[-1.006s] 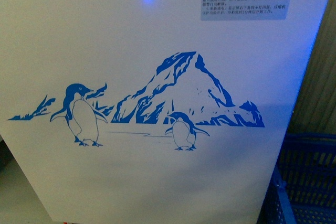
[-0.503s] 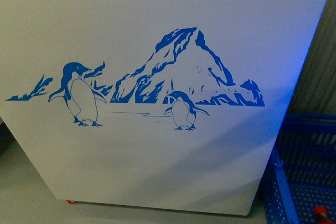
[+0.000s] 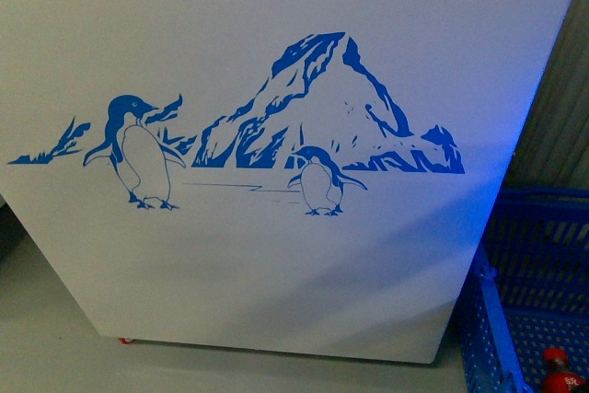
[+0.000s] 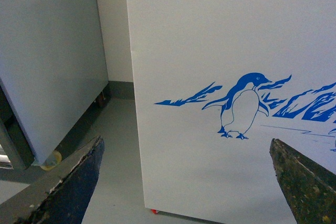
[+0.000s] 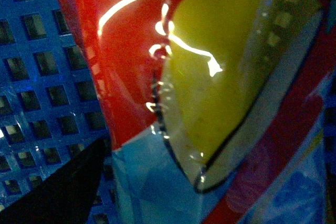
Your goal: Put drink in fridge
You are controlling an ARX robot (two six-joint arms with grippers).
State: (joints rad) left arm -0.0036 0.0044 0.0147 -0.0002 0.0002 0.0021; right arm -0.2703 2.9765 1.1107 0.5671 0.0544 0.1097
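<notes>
The drink [image 5: 131, 51] sits close up against the right jaws.

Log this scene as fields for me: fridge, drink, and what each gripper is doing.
fridge: white front with penguin art, fills front view; lid out of view
drink: red cap showing, inside blue basket right of fridge
left gripper: open, empty, facing fridge
right gripper: close against drink's label; open or shut unclear
</notes>
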